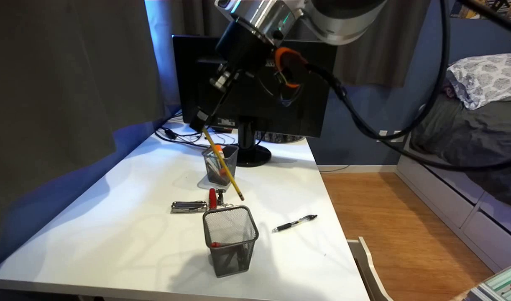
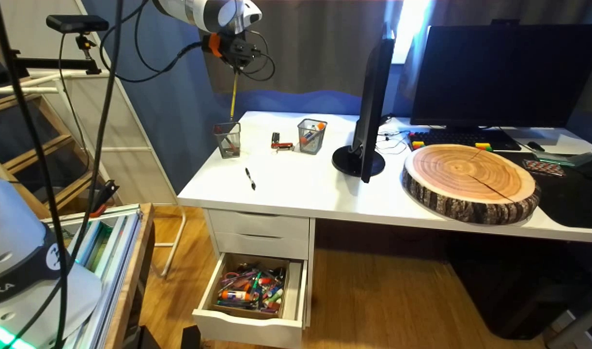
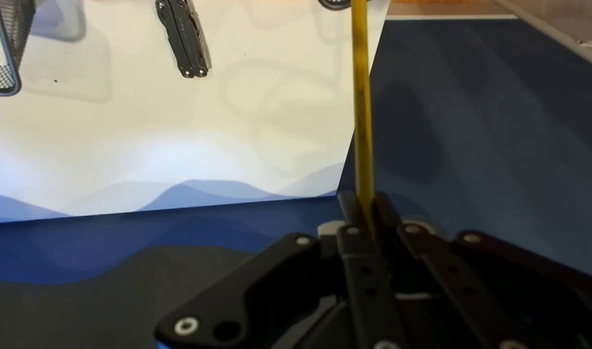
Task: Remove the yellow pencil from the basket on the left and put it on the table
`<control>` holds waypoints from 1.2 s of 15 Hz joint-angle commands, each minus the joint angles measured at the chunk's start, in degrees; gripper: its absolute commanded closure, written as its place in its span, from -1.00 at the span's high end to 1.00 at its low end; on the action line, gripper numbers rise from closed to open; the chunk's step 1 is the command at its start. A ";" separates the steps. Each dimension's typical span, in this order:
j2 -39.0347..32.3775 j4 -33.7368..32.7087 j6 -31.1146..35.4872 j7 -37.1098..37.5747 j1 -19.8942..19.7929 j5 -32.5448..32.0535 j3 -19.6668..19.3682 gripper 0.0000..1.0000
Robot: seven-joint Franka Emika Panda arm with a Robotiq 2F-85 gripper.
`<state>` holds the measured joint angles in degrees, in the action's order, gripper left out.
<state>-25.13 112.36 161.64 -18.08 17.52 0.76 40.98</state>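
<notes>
Yellow pencil (image 3: 363,109) tight in pincer (image 3: 365,206)

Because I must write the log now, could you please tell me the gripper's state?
Gripper: closed, holding the yellow pencil.

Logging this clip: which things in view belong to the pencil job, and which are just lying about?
Part of the job:
yellow pencil
gripper, jaws closed on the pencil
left mesh basket, as seen in an exterior view
white table

Just lying about:
black pen
folded multitool
small red item
second mesh basket
log slice
</notes>
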 commanded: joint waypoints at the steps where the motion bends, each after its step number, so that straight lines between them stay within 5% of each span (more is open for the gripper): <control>1: 5.01 -0.22 -12.52 -3.10 -0.97 -0.63 -0.20 -0.95; 7: 3.79 -5.56 -30.05 -6.67 3.32 -6.80 -6.22 -0.95; 18: -3.46 -3.61 -25.97 -4.78 6.77 -5.24 -12.64 -0.95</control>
<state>-26.91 109.05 134.42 -24.01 23.32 -5.94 29.55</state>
